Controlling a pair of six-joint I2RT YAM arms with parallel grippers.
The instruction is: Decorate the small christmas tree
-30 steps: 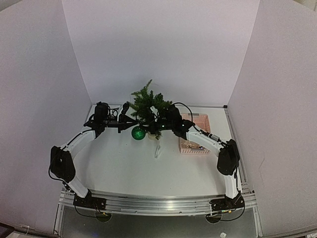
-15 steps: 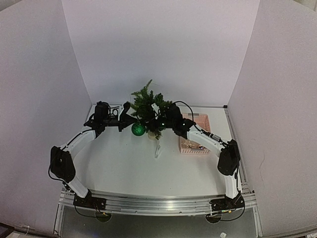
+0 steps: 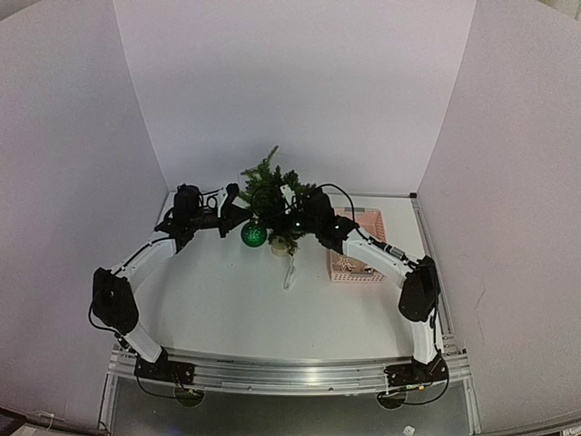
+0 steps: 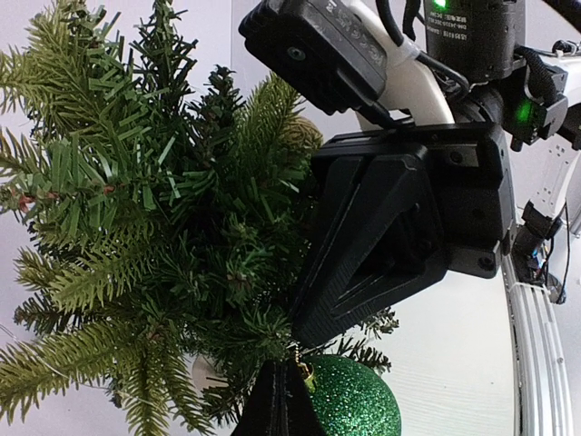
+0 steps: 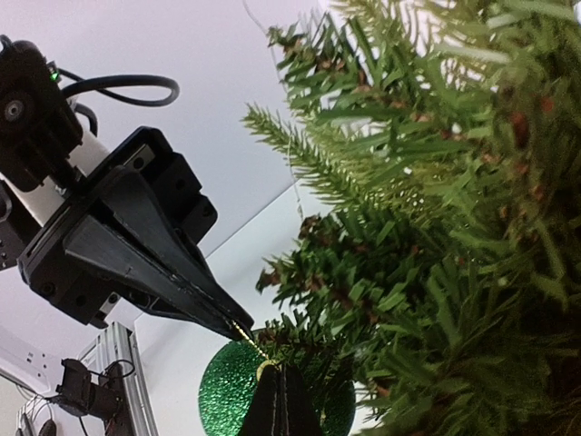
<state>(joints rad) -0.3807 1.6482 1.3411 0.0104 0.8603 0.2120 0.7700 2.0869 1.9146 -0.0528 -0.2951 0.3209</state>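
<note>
my shut left claw is pinching the green bauble by its gold loop; my right claw is sitting shut, tip to tip. the small christmas tree is standing upright between them, branches just above.

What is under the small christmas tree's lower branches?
A green glitter ball, its gold cap at the tips of the shut left tool and right tool. Needles don't hide its thin gold loop.

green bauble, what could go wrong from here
1. The green bauble hangs by a thin gold loop where the shut left pincer and right pincer meet; pulling apart could snap the loop or drop the bauble.
2. Both pincers sit among the branches of the small christmas tree; a sideways tug might topple it.
</note>
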